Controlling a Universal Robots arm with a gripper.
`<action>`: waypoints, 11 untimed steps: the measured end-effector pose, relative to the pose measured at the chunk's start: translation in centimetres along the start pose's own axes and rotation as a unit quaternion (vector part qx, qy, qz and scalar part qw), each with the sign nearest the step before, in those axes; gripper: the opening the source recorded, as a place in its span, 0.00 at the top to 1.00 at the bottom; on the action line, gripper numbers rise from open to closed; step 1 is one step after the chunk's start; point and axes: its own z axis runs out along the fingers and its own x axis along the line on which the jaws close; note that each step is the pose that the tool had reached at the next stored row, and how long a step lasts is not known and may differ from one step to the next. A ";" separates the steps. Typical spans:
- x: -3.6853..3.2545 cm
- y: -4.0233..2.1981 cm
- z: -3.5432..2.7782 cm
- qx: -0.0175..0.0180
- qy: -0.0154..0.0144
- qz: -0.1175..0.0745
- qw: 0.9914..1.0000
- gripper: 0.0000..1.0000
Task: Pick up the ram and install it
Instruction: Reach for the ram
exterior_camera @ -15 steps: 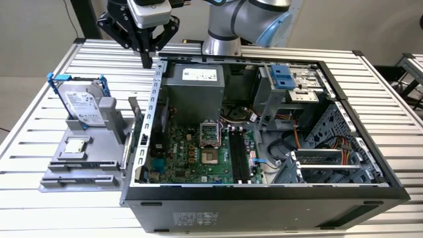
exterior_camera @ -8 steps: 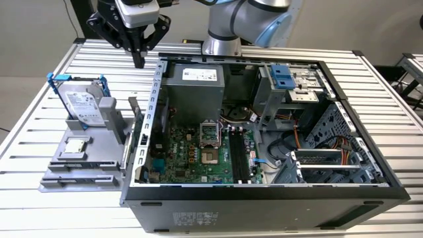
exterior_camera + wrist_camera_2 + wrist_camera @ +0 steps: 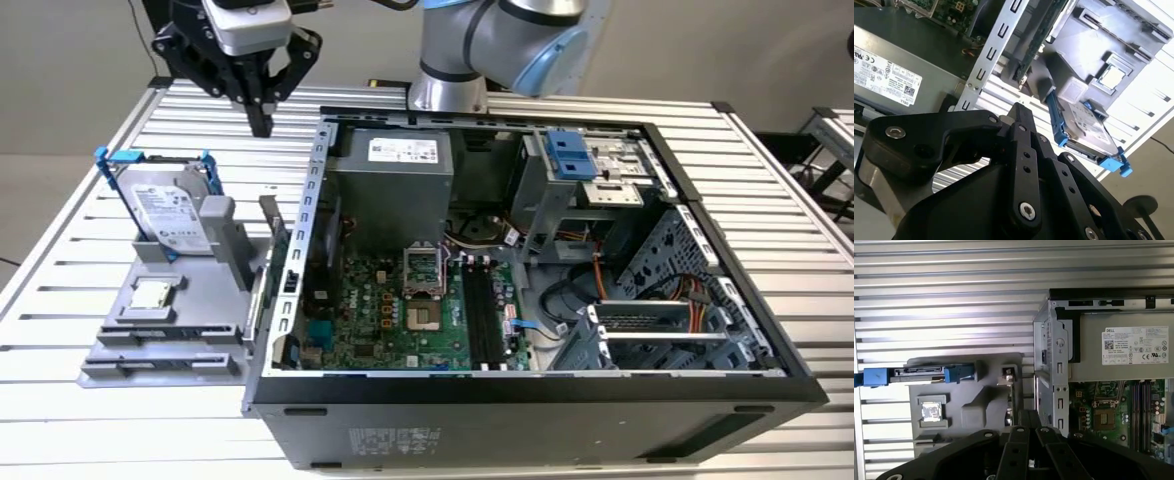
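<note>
Closed, empty gripper (image 3: 260,127) hovers above ram (image 3: 1032,45)
Ram stands in grey holder (image 3: 174,330) between the computer case (image 3: 534,410) and the table's (image 3: 80,250) edge.

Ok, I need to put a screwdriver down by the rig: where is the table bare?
Bare slats lie on the exterior view's left of the grey holder, and in front of it up to the near table edge. Crowded: the gap between holder and computer case, where the ram stands.

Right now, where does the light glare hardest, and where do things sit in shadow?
Second wrist view: the ribbed silver metal table washes out white; first wrist view: a bright band glares across it; exterior view: even light, the open black computer case shaded inside.
</note>
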 end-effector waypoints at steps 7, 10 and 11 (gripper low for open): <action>1.42 -0.07 -0.03 0.000 0.000 -0.002 1.000 1.00; 2.02 -0.10 -0.05 0.000 0.000 -0.004 1.000 1.00; 2.21 -0.11 -0.05 0.000 0.000 -0.004 1.000 1.00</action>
